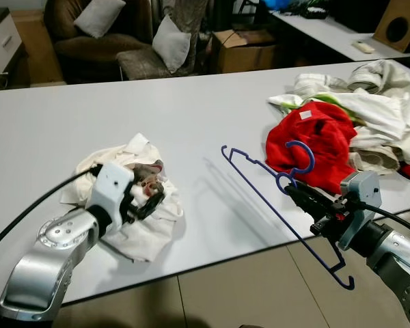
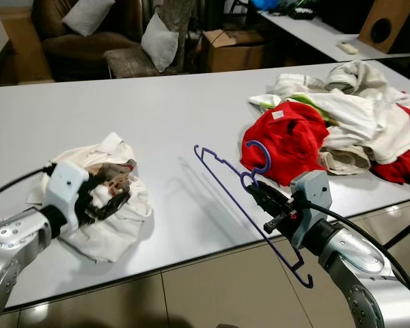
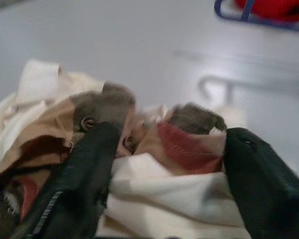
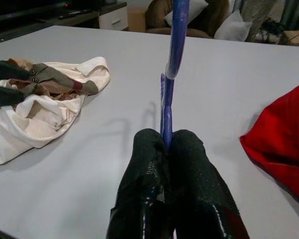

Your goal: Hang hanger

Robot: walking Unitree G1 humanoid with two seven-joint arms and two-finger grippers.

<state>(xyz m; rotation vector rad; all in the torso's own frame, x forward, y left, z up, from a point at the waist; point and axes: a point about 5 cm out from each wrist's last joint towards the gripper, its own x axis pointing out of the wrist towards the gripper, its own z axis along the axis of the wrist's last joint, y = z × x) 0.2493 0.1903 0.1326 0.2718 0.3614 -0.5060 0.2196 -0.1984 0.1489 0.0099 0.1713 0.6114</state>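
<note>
Fingers (image 4: 189,164) pinch hanger (image 1: 273,205); red garment (image 1: 311,143) beside.

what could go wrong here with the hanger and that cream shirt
1. The right gripper pinches the blue hanger only at its neck, so the long frame, partly past the table edge, may swing or twist in the grip.
2. The left gripper is open around a bunched fold of the crumpled cream shirt near the collar; the opening may be hard to find.
3. The hook sits near the red garment and could snag it.
</note>
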